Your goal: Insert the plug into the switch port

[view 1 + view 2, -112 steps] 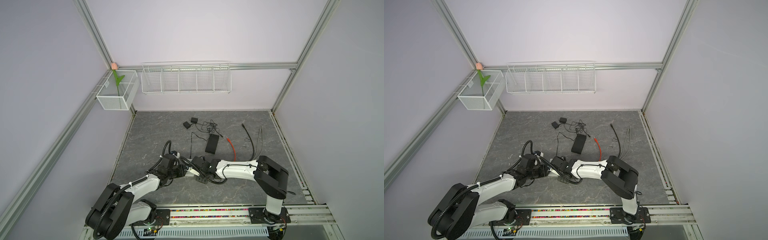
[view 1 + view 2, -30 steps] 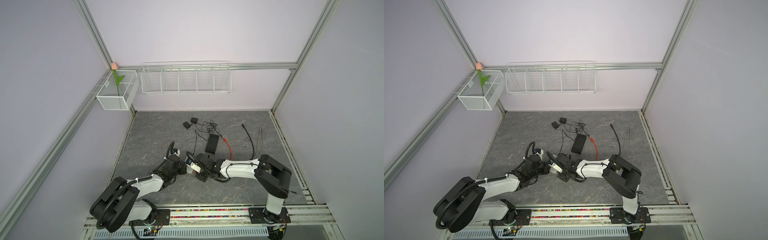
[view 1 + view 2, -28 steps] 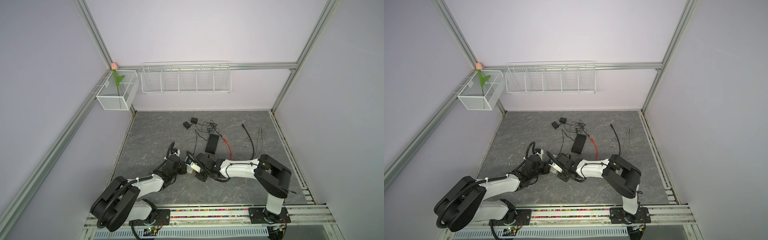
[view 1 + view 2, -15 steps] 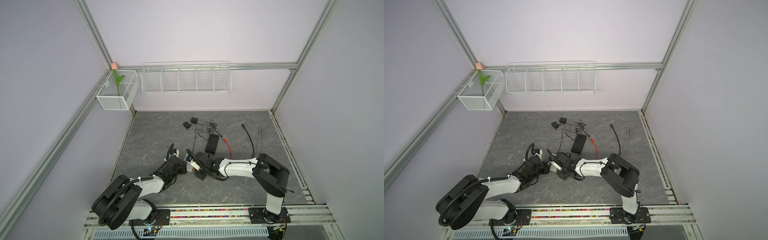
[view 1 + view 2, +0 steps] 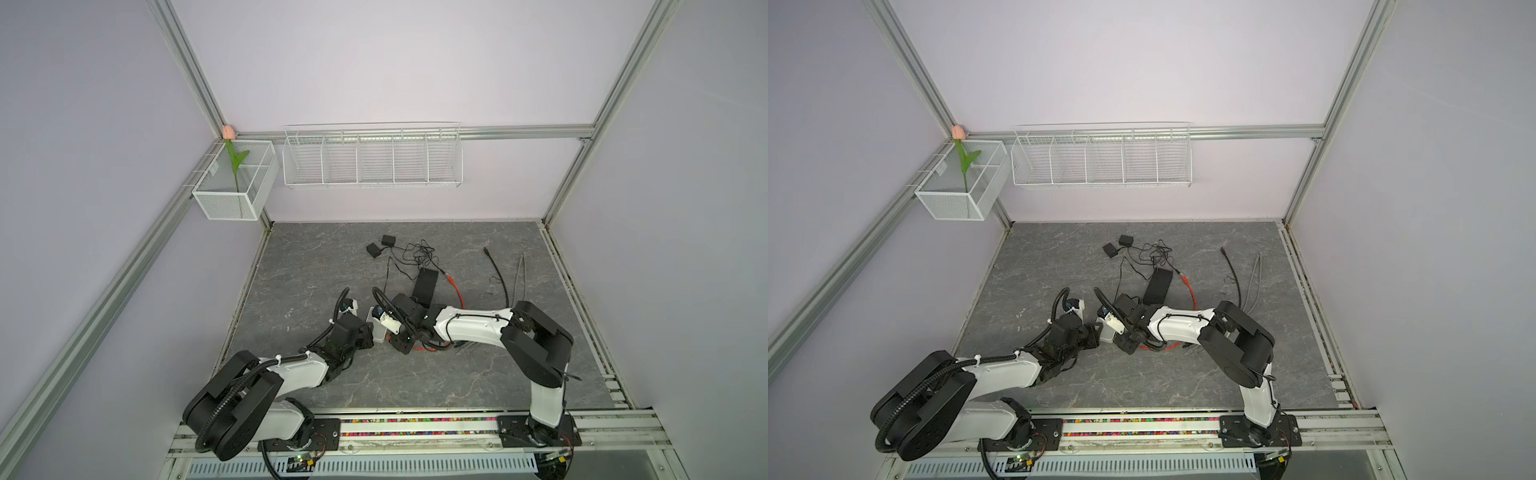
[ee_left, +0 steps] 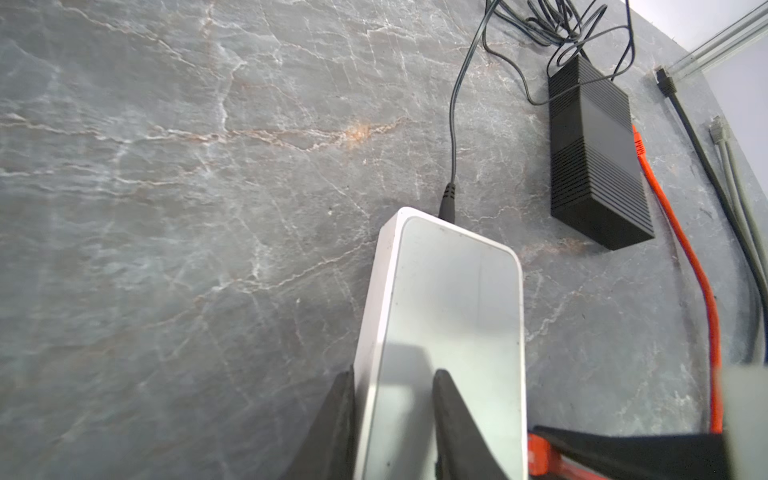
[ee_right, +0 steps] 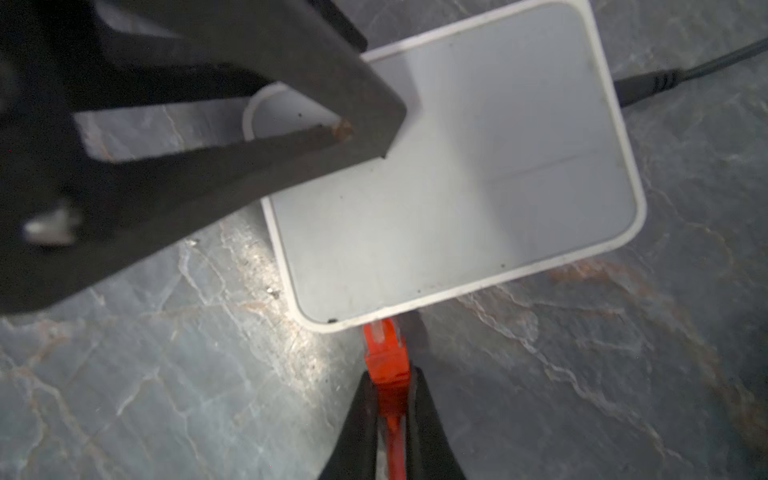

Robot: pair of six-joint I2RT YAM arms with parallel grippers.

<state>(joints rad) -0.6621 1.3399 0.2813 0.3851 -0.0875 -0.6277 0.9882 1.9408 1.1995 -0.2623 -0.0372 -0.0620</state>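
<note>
So that the switch (image 6: 453,299) cannot slide, the left gripper (image 6: 392,378) pinches its near end, jaws part open. From the switch's 4 o'clock side, the right gripper (image 7: 390,386), nearly shut, squeezes the orange plug (image 7: 384,353). Its tip touches the switch's edge, likely ready to push in.

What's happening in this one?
A two-arm plug-in job, midway. The left gripper is clamped on one end of the white switch, steadying it on the table. The right gripper pinches the orange plug, whose clear tip is right at the switch's edge; whether it has clicked home can't be told. A black power lead already enters the switch's far end.
</note>
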